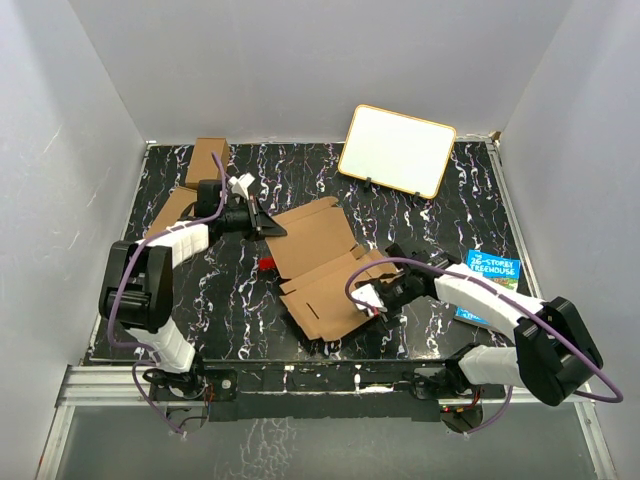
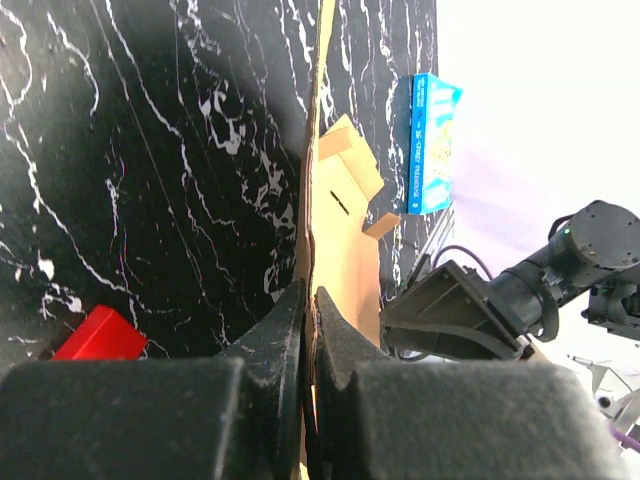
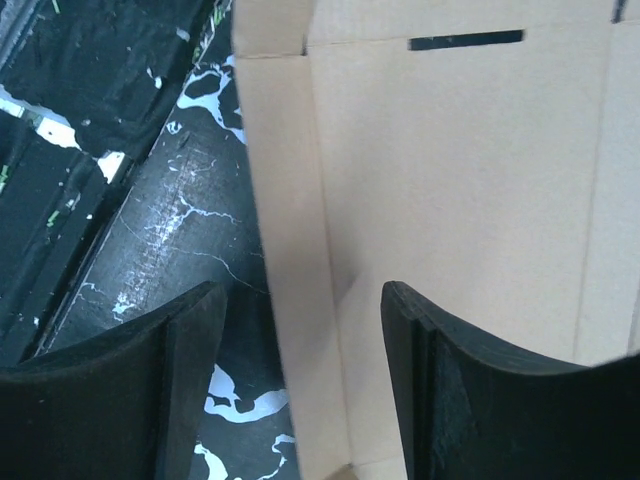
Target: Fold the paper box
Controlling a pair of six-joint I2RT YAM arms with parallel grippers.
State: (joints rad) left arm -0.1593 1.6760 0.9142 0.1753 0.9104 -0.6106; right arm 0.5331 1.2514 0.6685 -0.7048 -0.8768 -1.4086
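Observation:
The paper box (image 1: 318, 262) is a brown die-cut cardboard sheet with flaps and slits, lying open in the middle of the black marbled table. My left gripper (image 1: 268, 230) is shut on the sheet's far-left edge; in the left wrist view (image 2: 309, 310) its jaws pinch the thin cardboard (image 2: 345, 250) edge-on. My right gripper (image 1: 375, 303) is open at the sheet's near-right side. In the right wrist view (image 3: 300, 330) its fingers straddle a raised side flap (image 3: 290, 250) without touching it, with the slit panel (image 3: 460, 170) beyond.
A small red block (image 1: 266, 264) lies left of the sheet, also in the left wrist view (image 2: 100, 335). Two other brown cartons (image 1: 205, 160) sit at the back left. A whiteboard (image 1: 396, 150) leans at the back. A blue book (image 1: 487, 283) lies at the right.

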